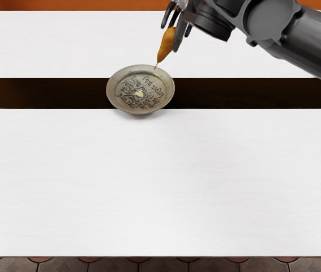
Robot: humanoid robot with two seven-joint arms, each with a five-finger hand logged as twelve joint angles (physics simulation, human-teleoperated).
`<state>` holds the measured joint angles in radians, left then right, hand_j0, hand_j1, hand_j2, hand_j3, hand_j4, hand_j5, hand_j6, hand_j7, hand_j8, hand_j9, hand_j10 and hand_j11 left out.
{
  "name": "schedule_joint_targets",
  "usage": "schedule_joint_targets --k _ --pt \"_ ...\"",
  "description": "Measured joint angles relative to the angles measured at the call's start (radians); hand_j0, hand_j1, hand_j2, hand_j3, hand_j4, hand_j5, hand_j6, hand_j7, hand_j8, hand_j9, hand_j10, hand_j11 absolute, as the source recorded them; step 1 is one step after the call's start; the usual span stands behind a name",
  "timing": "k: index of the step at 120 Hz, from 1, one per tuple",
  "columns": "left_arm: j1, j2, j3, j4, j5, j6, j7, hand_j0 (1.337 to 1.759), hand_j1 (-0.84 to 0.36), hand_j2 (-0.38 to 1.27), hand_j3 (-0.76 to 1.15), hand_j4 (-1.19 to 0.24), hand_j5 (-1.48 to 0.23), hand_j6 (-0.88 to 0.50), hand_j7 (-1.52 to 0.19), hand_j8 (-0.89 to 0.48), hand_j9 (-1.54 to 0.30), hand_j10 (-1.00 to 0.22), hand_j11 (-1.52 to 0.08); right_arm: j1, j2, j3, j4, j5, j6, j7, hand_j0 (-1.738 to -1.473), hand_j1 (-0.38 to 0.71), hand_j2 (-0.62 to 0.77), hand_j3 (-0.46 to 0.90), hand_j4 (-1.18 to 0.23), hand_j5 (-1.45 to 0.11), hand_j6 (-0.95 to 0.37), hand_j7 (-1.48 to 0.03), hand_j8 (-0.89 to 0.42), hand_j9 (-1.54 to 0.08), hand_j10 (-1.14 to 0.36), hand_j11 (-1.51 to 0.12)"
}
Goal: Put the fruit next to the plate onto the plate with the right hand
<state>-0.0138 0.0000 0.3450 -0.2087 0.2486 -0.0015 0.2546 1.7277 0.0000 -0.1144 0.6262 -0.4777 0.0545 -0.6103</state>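
1. White table [160, 181] fills nearly the whole view, crossed from left edge to right edge by a dark band [35, 93] towards its far side; whether that band is a gap or a stripe cannot be told.
2. Brown floor tiles [149, 265] show below the near edge, and a thin orange strip [64, 4] runs behind the far edge, cut off by the picture's top.
3. A round metal plate [112, 90] lies on the dark band, a little left of the middle, its near rim overlapping the white surface. Its inside carries engraved marks too small to read.
4. The right arm [296, 28] comes in from the upper right, its upper part cut off by the frame.
5. The right hand [185, 20] hangs over the table's far part, its top cropped, with dark fingers [178, 41] curled around the upper end of the fruit.
6. The fruit [166, 44], orange-yellow and tapered, hangs tip down, partly hidden by those fingers; its kind is hard to make out. Its tip appears just at the plate's far rim, to the right, but contact cannot be judged.
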Motion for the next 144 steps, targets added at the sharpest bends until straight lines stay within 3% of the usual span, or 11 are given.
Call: schedule_joint_targets --k 27,41,53,70,91,114,127,144 --pt "0.000 0.000 0.000 0.000 0.000 0.000 0.000 1.658 0.35 0.00 0.00 0.00 0.00 0.00 0.00 0.00 0.00 0.00 0.00 0.023 0.000 0.012 -0.003 0.015 0.016 0.000 -1.657 0.26 0.35 0.00 -0.76 -1.07 -0.50 -1.03 -0.48 -1.09 -0.75 -1.10" --pt "0.002 0.000 0.000 0.000 0.000 0.000 0.000 1.658 0.35 0.00 0.00 0.00 0.00 0.00 0.00 0.00 0.00 0.00 0.00 0.028 0.000 0.018 -0.047 0.015 0.032 0.000 -1.657 0.03 0.20 0.00 -0.47 -0.65 -0.32 -0.62 -0.30 -0.66 -0.46 -0.67" --pt "0.002 0.000 0.000 0.000 0.000 0.000 0.000 1.658 0.35 0.00 0.00 0.00 0.00 0.00 0.00 0.00 0.00 0.00 0.00 0.029 0.000 0.020 -0.067 0.016 0.042 0.000 -1.658 -0.10 0.12 0.00 -0.30 -0.41 -0.21 -0.40 -0.20 -0.42 -0.29 -0.43" --pt "0.002 0.000 0.000 0.000 0.000 0.000 0.000 1.658 0.35 0.00 0.00 0.00 0.00 0.00 0.00 0.00 0.00 0.00 0.00 0.028 0.000 0.020 -0.073 0.016 0.047 -0.001 -1.658 -0.21 0.06 0.00 -0.17 -0.23 -0.12 -0.22 -0.12 -0.23 -0.16 -0.23" --pt "0.002 0.000 0.000 0.000 0.000 0.000 0.000 1.658 0.35 0.00 0.00 0.00 0.00 0.00 0.00 0.00 0.00 0.00 0.00 0.024 0.000 0.020 -0.040 0.023 0.045 -0.001 -1.658 -0.27 0.02 0.00 -0.09 -0.12 -0.07 -0.11 -0.07 -0.12 -0.09 -0.12" --pt "0.002 0.000 0.000 0.000 0.000 0.000 0.000 1.658 0.35 0.00 0.00 0.00 0.00 0.00 0.00 0.00 0.00 0.00 0.00 0.016 0.000 0.023 0.120 0.197 0.014 -0.001 -1.658 -0.30 0.01 0.00 -0.05 -0.07 -0.05 -0.07 -0.05 -0.07 -0.05 -0.07" --pt "0.002 0.000 0.000 0.000 0.000 0.000 0.000 1.658 0.35 0.00 0.00 0.00 0.00 0.00 0.00 0.00 0.00 0.00 0.00 -0.003 -0.031 0.120 0.373 0.269 -0.070 -0.001 -1.658 -0.30 0.00 0.00 -0.04 -0.06 -0.04 -0.06 -0.04 -0.06 -0.04 -0.06" --pt "0.006 0.000 -0.001 0.000 0.000 0.000 0.000 1.658 0.35 0.00 0.00 0.00 0.00 0.00 0.00 0.00 0.00 0.00 0.00 -0.050 -0.127 0.249 0.647 0.322 -0.153 -0.001 -1.658 -0.31 0.00 0.00 -0.04 -0.05 -0.04 -0.05 -0.04 -0.05 -0.04 -0.05"
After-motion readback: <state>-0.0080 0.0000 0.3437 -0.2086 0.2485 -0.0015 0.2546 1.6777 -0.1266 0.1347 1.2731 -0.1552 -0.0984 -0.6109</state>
